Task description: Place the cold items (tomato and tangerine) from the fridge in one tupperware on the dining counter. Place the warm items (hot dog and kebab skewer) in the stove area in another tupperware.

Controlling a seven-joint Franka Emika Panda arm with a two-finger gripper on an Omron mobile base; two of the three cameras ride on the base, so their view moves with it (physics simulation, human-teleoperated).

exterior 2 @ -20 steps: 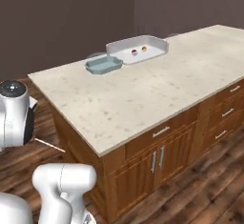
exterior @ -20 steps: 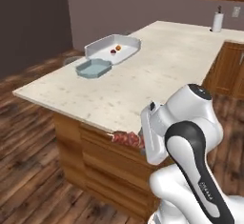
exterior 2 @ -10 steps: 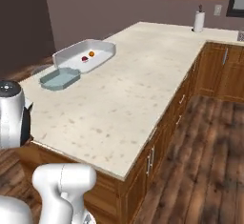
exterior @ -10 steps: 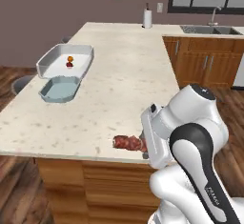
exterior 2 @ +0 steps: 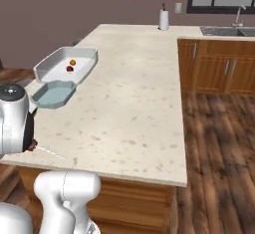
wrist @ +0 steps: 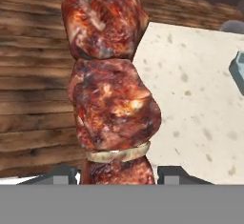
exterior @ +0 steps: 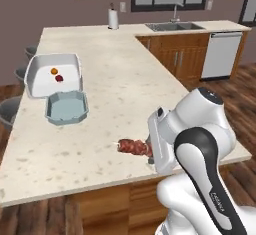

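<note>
— Beige speckled stone runs under everything: the dining counter. Where is the pincer over it?

— The gripper hangs above the counter's near edge, closed on the kebab skewer. In the hand view its two dark fingertips flank the base of the meat, one on each side, and the browned chunks rise straight up from between them.

— And from the base cameras?

— In the left base view the kebab skewer sticks out sideways from the white hand, level with the counter top. In the right base view a thin pale stick end pokes out past the arm over the stone.

— Where are the containers, seen from the pincer?

— Beyond the skewer's meat end and further across the counter sits the pale teal octagonal tupperware. Just behind that, touching or nearly so, lies the large white tray.

— Anything in them?

— The tangerine and the tomato lie close together in the white tray, well apart from the pincer. The teal one looks bare inside.

— Further out?

— At the counter's far end stands a paper towel roll, with a sink off to the side of it.
</note>
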